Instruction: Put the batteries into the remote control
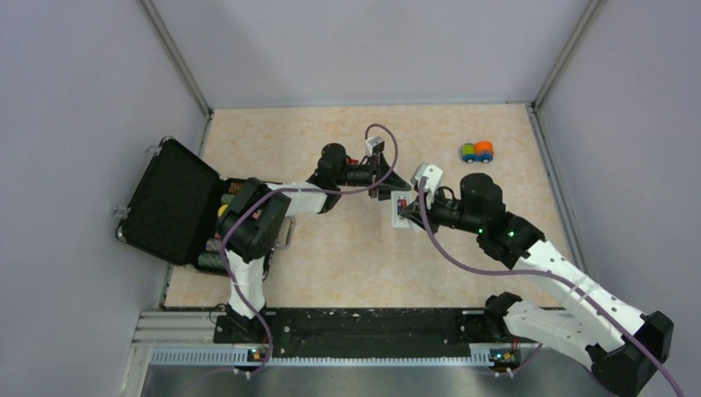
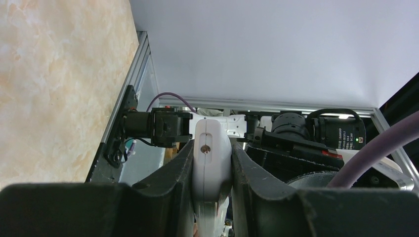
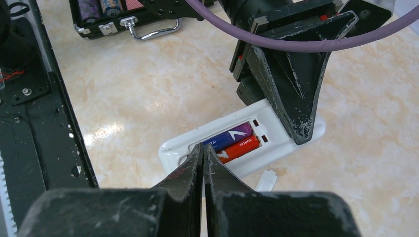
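Observation:
The white remote control (image 3: pixel 276 133) is held face down above the table with its battery bay open. The dark blue-purple battery (image 3: pixel 231 135) and the red-orange battery (image 3: pixel 240 147) lie side by side in the bay. My left gripper (image 2: pixel 212 148) is shut on the remote's far end, and its dark fingers (image 3: pixel 296 118) show in the right wrist view. My right gripper (image 3: pixel 203 148) is shut and empty, its tips at the near end of the bay by the batteries. A small white piece (image 3: pixel 267 179), perhaps the back cover, lies below the remote. In the top view both grippers meet at the remote (image 1: pixel 402 211).
An open black case (image 1: pixel 169 207) with poker chips lies at the left, its handle (image 3: pixel 150 27) towards the centre. A multicoloured toy brick car (image 1: pixel 477 151) stands at the back right. A black rail (image 1: pixel 364 327) runs along the near edge.

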{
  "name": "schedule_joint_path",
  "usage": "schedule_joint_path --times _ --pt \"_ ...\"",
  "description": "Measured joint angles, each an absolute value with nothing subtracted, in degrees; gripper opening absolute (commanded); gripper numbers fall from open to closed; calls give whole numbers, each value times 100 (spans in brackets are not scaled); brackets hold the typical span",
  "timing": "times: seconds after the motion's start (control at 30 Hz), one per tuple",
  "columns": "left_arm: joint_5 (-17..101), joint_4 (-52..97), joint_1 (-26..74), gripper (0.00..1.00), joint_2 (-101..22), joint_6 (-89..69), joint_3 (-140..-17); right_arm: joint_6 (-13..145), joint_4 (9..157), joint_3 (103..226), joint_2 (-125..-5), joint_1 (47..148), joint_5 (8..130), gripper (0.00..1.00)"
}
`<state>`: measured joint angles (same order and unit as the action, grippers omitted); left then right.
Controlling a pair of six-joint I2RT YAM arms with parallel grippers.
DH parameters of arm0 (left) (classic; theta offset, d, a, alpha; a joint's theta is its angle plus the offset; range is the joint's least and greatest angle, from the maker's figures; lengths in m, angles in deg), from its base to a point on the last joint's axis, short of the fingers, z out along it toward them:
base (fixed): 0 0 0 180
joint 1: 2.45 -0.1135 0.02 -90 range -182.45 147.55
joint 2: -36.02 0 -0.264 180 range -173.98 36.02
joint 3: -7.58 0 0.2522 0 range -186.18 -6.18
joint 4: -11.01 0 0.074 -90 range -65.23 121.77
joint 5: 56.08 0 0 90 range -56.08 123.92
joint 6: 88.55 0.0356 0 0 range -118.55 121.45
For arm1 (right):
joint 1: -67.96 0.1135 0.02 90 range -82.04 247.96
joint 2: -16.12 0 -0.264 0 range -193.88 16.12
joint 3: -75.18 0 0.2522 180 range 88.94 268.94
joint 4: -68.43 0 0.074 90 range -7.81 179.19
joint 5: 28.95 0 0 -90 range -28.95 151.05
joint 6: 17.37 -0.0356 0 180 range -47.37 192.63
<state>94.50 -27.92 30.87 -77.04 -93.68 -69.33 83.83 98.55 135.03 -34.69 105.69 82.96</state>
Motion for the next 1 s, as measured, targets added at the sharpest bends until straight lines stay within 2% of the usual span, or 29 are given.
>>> schedule_joint_path --times 0.5,1.0 --pt "9404 -3122 3015 0 -7905 -9486 -6933 8092 9778 13571 -3849 10591 7970 0" --pt "9494 -1843 3063 0 -7653 -8216 -6940 7555 10038 13885 -4441 10598 7540 2"
